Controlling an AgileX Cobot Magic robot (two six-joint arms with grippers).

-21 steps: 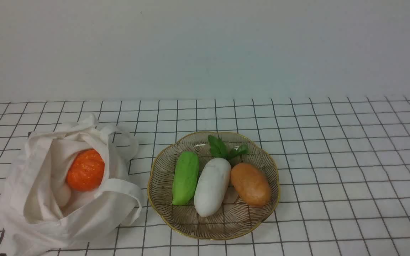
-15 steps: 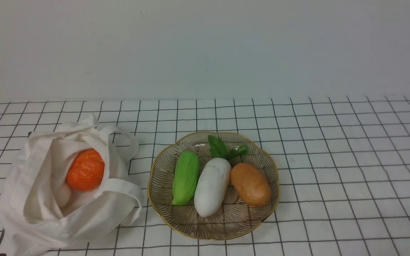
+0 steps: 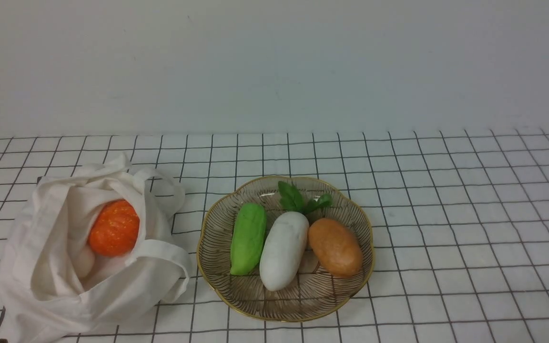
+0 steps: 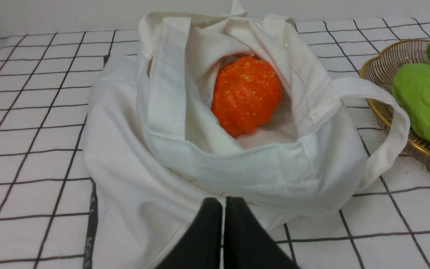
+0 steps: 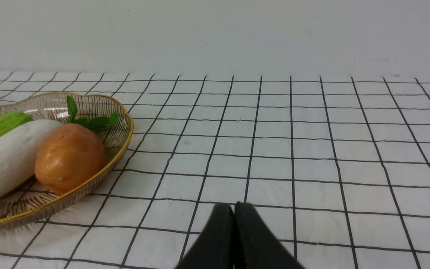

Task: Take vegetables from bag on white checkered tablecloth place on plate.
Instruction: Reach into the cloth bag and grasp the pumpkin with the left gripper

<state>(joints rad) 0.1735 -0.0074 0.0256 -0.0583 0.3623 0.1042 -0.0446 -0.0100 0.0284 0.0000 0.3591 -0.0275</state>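
An orange ribbed pumpkin (image 3: 114, 227) (image 4: 245, 94) lies inside the open off-white cloth bag (image 3: 45, 267) (image 4: 133, 179) at the left of the white checkered tablecloth (image 3: 446, 214). The gold-rimmed plate (image 3: 303, 305) (image 5: 120, 144) sits at the middle and holds a green cucumber (image 3: 248, 238), a white radish (image 3: 284, 250) and a brown potato (image 3: 335, 247). My left gripper (image 4: 224, 203) is shut and empty, just short of the bag's near side. My right gripper (image 5: 233, 209) is shut and empty over bare cloth to the right of the plate. Neither arm shows in the front view.
A plain pale wall (image 3: 274, 66) rises behind the table. The bag's loop handle (image 4: 390, 123) hangs toward the plate's rim (image 4: 375, 101). Green leaves (image 3: 298, 197) on the radish point toward the wall.
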